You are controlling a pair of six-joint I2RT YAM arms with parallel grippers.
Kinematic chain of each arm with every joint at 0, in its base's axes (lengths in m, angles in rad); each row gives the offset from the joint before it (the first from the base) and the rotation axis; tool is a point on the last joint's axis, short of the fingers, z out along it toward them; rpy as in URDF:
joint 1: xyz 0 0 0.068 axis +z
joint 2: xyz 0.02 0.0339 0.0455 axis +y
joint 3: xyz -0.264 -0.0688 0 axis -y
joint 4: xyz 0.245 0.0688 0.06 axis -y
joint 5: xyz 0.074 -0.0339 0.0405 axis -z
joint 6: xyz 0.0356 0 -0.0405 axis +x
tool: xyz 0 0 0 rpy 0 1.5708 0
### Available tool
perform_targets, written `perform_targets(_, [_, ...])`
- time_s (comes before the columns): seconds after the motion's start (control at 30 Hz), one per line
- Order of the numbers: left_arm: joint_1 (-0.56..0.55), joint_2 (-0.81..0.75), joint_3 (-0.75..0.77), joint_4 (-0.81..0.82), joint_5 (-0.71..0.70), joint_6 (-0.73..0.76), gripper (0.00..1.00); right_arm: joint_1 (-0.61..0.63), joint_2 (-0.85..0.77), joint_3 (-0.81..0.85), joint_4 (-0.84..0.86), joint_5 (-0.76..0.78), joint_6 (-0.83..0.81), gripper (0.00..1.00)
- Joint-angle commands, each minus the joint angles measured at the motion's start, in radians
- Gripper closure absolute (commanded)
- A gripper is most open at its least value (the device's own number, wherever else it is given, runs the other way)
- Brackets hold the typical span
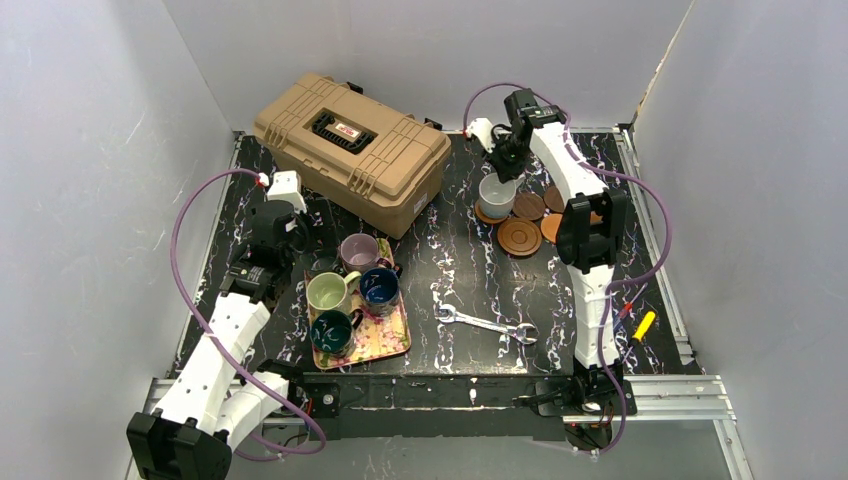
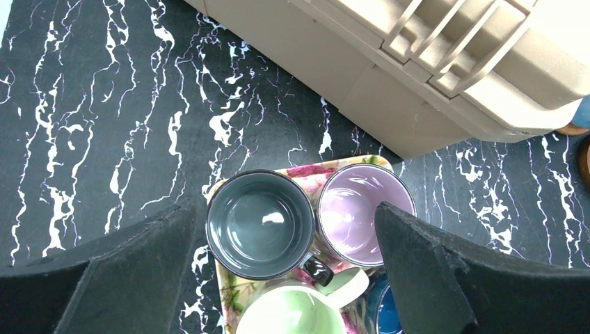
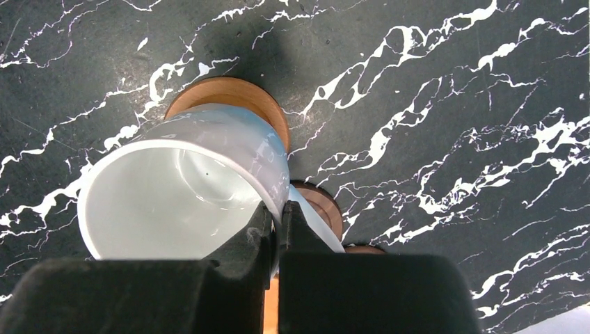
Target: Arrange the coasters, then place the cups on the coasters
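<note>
My right gripper [image 1: 505,165] [image 3: 278,209] is shut on the wall of the white cup [image 1: 497,193] [image 3: 174,202]. It holds the cup tilted over an orange coaster [image 1: 488,214] [image 3: 229,94]. Whether the cup rests on it, I cannot tell. Other coasters lie beside it: a dark one [image 1: 528,205] [image 3: 327,205], a large rimmed one [image 1: 519,237] and two partly under the right arm [image 1: 553,197]. My left gripper [image 1: 295,235] [image 2: 285,209] hangs open above a dark teal cup [image 2: 261,223]. Mauve [image 1: 358,251] [image 2: 358,212], yellow-green [image 1: 330,291], navy [image 1: 379,288] and dark green [image 1: 333,330] cups stand nearby.
The cups on the left stand on a rectangular floral tray [image 1: 388,340]. A tan toolbox [image 1: 350,150] fills the back left. A wrench [image 1: 487,323] lies at front centre and a yellow-handled tool [image 1: 643,324] by the right rail.
</note>
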Motion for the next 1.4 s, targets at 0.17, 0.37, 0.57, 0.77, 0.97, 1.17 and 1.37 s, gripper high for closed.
perform_targets(0.17, [0.001,0.006,0.008,-0.002,0.005,0.003,0.02,-0.003,0.034,0.053,0.021,-0.039,-0.021,0.99])
perform_targets(0.37, [0.0,0.012,0.007,-0.001,0.015,0.005,0.02,-0.004,0.03,0.025,0.089,-0.025,0.001,0.95])
perform_targets(0.57, [0.001,0.016,0.01,-0.002,0.018,0.005,0.02,-0.004,0.018,-0.005,0.172,-0.001,0.069,0.45])
perform_targets(0.77, [0.001,0.011,0.009,-0.003,0.017,0.006,0.02,-0.003,-0.043,-0.052,0.247,0.015,0.143,0.4])
perform_targets(0.97, [0.0,0.002,0.01,-0.002,0.018,0.004,0.02,-0.004,-0.225,-0.206,0.423,0.024,0.31,0.34])
perform_targets(1.17, [0.001,-0.008,0.01,-0.002,0.014,0.006,0.02,-0.008,-0.452,-0.503,0.687,0.118,0.633,0.22])
perform_targets(1.37, [0.001,-0.026,0.01,-0.001,0.018,0.003,0.02,-0.03,-0.567,-0.702,0.822,0.175,1.108,0.15])
